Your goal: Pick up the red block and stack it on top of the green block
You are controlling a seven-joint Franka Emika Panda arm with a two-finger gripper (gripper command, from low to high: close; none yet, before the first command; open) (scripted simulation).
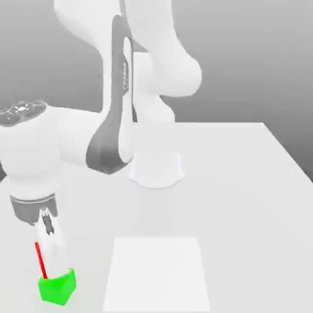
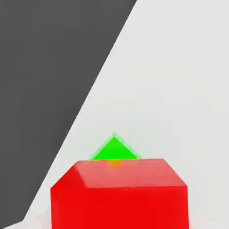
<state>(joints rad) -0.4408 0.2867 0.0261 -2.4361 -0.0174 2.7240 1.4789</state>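
The red block [image 1: 40, 260] is between the fingers of my gripper [image 1: 50, 254], at the exterior view's lower left. A white finger [image 1: 56, 252] covers most of it, leaving a thin red strip in sight. The gripper is shut on it. Directly beneath stands the green block [image 1: 58, 286] on the table. The red block's underside is at about the height of the green top, and I cannot tell whether they touch. In the hand view the red block [image 2: 118, 194] looms close, with a corner of the green block [image 2: 115, 150] peeking out behind it.
A lighter square patch [image 1: 156, 275] lies on the white table [image 1: 244, 183], toward the exterior view's right of the blocks. The arm's base [image 1: 156, 168] rises at mid-table. In the hand view the table edge runs close by, with dark floor [image 2: 44, 89] beyond.
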